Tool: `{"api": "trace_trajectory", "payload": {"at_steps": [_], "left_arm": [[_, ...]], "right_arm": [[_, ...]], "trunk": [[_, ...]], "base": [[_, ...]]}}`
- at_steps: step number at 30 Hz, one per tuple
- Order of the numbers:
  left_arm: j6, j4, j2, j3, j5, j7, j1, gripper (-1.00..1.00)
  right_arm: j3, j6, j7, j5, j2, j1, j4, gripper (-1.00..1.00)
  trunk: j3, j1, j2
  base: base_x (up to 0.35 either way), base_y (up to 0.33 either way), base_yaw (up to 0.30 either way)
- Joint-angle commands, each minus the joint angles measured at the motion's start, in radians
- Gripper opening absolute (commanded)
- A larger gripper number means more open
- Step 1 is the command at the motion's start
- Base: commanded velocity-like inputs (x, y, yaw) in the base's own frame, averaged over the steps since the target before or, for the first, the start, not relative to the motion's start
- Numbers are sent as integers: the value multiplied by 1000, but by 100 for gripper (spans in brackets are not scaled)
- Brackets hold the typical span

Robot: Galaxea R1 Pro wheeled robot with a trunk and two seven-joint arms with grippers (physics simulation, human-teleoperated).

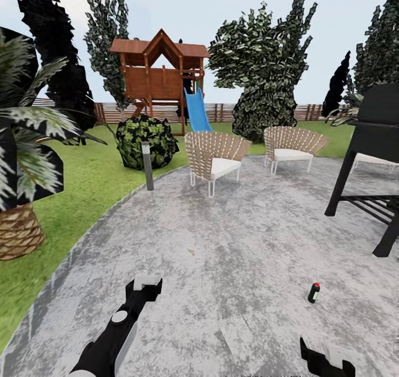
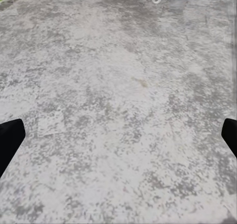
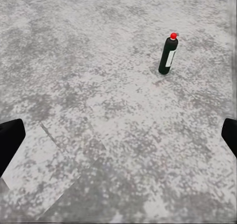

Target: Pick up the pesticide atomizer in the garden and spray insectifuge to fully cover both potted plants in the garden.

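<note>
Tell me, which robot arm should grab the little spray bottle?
The right one, probably. The spray bottle stands upright on the patio near the right gripper and ahead of its open fingers. The left gripper is farther off.

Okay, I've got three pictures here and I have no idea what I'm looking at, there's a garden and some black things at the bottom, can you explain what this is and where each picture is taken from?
This is a computer simulation of a wheeled robot with two arms, steered by a person. The big picture comes from a camera on its head, looking forward and down. The black shapes at the bottom are its arms: the left gripper and the right gripper.

The other two pictures come from cameras near each gripper, looking along its two fingers, whose dark tips sit at the picture's edges. Both grippers are open and hold nothing.

The robot stands on a grey paved patio beside a lawn. A small dark spray bottle with a red top stands upright on the paving, ahead of the right gripper; the right wrist camera shows it too. Farther off are two woven chairs, a wooden playhouse with a blue slide, and a fence.
</note>
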Motion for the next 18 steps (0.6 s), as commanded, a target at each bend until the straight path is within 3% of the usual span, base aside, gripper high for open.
{"api": "trace_trajectory", "payload": {"at_steps": [1,18], "left_arm": [[-4,1,0,2,-5,0,0,100],[-3,1,0,2,-5,0,0,100]], "right_arm": [[0,-3,0,0,0,-1,0,100],[0,-3,1,-1,0,-1,0,100]], "trunk": [[-1,0,0],[-1,0,0]], "base": [[0,284,-275],[0,216,-280]]}}
